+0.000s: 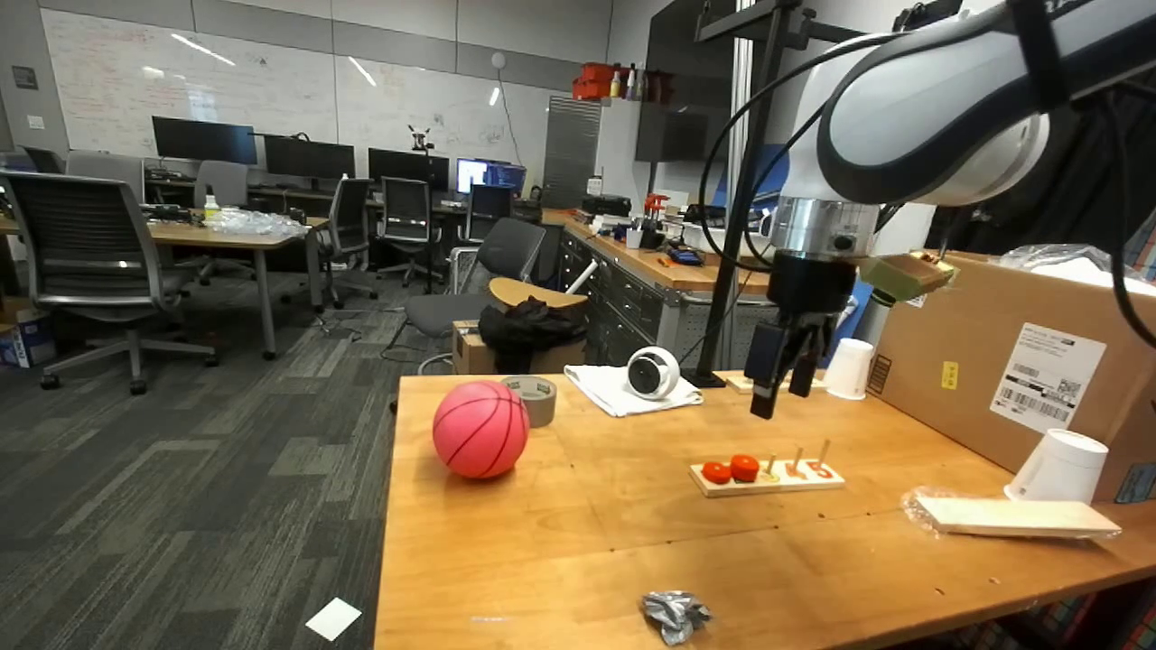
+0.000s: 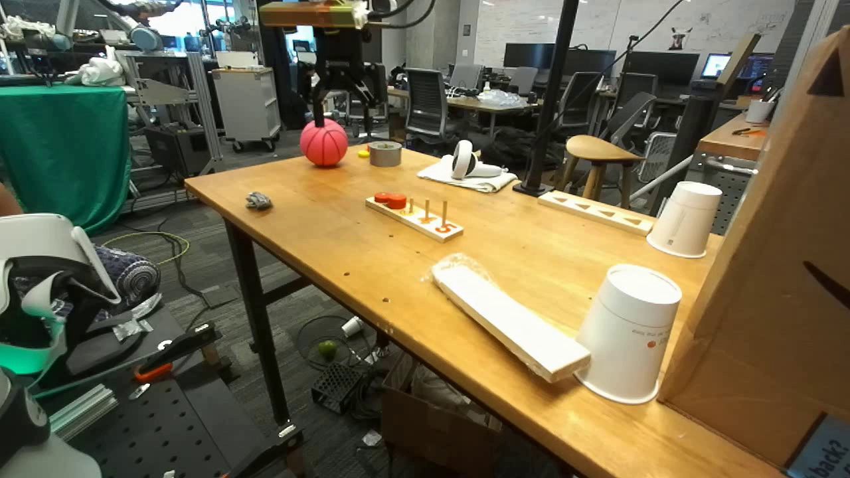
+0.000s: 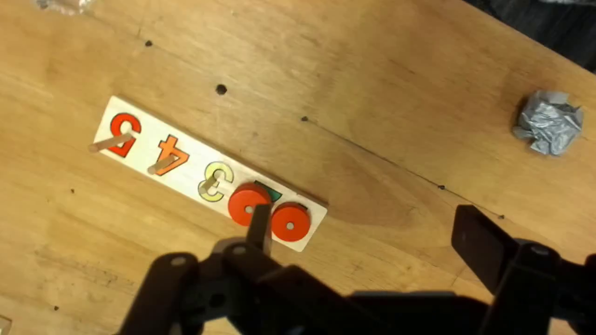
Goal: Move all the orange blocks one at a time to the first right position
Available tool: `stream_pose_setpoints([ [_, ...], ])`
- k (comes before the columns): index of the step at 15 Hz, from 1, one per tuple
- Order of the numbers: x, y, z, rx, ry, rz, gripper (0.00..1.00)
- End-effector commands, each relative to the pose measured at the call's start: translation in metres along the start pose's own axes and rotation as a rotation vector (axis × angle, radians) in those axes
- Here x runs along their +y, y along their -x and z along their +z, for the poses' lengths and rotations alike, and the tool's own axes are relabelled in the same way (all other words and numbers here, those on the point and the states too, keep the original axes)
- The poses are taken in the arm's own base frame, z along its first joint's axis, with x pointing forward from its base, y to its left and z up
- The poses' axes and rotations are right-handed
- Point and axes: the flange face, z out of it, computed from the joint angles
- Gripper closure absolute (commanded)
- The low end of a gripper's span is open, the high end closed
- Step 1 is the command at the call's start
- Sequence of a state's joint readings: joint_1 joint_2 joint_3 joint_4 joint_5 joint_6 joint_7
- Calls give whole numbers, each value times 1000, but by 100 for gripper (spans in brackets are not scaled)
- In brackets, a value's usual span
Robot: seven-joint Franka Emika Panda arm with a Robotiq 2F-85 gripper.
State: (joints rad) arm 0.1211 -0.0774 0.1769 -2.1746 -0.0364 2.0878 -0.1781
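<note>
The arm (image 1: 912, 135) reaches over the table (image 1: 569, 533), its gripper (image 3: 368, 228) pointing down, spread wide. It hangs higher than the board (image 3: 192, 167) holding two red-orange rings (image 3: 243, 197).

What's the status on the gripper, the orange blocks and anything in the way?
Gripper open, holding nothing, above the table. Orange blocks split between two spots at one end of the numbered tray. Crumpled silver wad apart from the tray, likely no obstacle.
</note>
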Motion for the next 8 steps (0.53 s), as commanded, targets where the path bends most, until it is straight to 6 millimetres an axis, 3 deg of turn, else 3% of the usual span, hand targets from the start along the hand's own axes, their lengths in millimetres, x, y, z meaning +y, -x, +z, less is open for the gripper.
stream_pose_setpoints([
  [1, 29, -28, 5, 18, -18, -196, 0],
  [3, 34, -40, 12, 6, -20, -305, 0],
  [8, 22, -69, 35, -22, -40, -570, 0],
])
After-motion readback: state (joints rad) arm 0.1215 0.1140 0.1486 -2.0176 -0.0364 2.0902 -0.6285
